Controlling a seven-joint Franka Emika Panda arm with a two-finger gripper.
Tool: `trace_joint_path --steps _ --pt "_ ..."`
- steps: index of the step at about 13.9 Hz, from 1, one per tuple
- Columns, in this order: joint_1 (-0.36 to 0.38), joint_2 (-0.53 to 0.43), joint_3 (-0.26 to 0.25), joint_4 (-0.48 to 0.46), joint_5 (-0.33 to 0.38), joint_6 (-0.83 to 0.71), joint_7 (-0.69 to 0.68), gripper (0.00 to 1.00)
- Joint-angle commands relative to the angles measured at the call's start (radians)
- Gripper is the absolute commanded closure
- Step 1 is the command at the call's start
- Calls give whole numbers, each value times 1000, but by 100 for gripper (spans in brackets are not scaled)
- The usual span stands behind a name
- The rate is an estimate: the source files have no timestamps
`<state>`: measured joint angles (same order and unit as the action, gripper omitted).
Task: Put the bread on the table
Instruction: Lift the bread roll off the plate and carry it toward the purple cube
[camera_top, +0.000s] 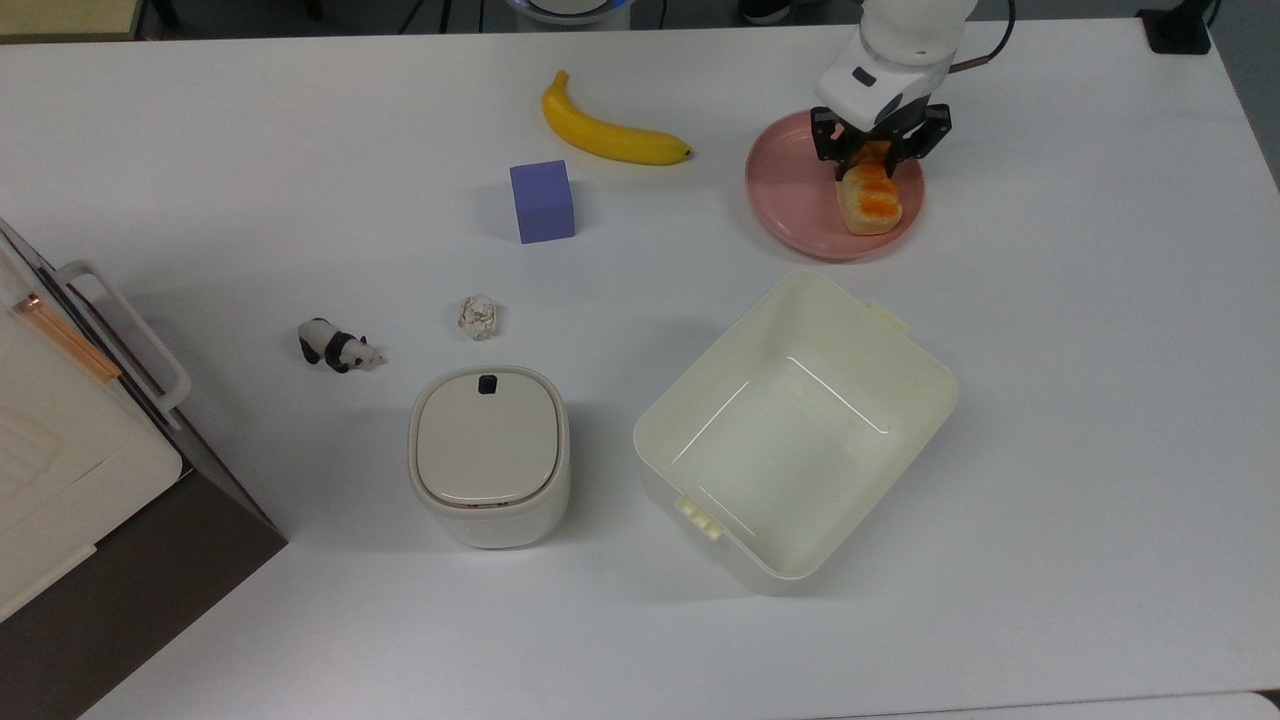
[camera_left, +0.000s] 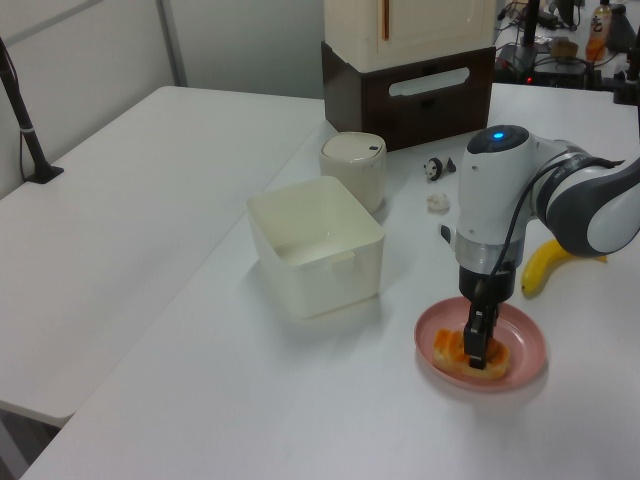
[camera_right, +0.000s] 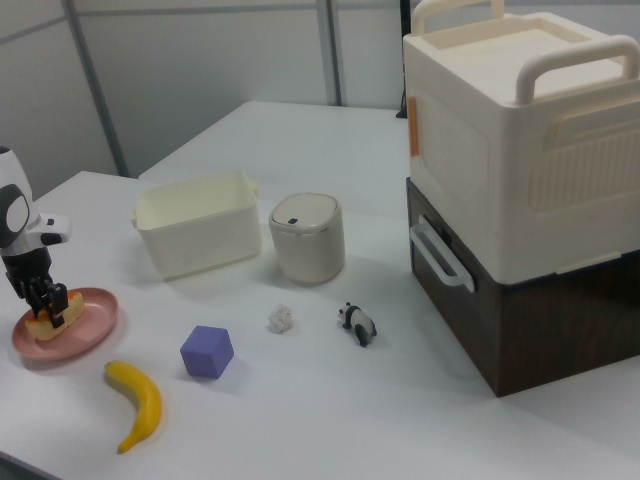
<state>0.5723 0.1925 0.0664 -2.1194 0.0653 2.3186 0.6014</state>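
Bread (camera_top: 868, 201): lies on the pink plate (camera_top: 792, 200), orange top up.
Gripper (camera_top: 868, 166): down over the loaf's far end, fingers clamped against its sides.
Table (camera_top: 1050, 400): banana (camera_top: 610, 131) and cream bin (camera_top: 795, 430) near the plate.

Bright, even overhead light in all 3 views, no hard glare. White matte tabletop (camera_top: 1050, 420) near blown out, w/ mild falloff to grey at the top view's lower right. Shadows soft and short: faint one beside the cream rectangular plastic bin (camera_top: 800, 430), darker one by the brown-and-cream cabinet (camera_top: 90, 480). Slight gloss on bin walls. Focus ok throughout; left view somewhat soft.
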Motion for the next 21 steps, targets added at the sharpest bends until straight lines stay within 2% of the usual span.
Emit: trace_joint_path --steps 1,4,7,10,11,14,16,18,20,21 --pt "11 -30 -14 1 2 -27 9 50" --pt "-6 -77 -19 71 2 -193 -26 50" --pt "-64 -119 -26 154 2 -327 -161 50" --pt "-150 -152 -28 185 -18 -386 -329 50" --pt "-205 -162 -27 187 -42 -392 -416 50" --pt "-369 -151 -27 193 -56 -380 -621 49" --pt "-478 -113 -26 199 -56 -313 -696 48" --pt "-528 -52 -26 200 -59 -240 -706 46" --pt "-546 -7 -26 200 -65 -197 -704 34" --pt "-546 7 -26 200 -73 -185 -703 34"
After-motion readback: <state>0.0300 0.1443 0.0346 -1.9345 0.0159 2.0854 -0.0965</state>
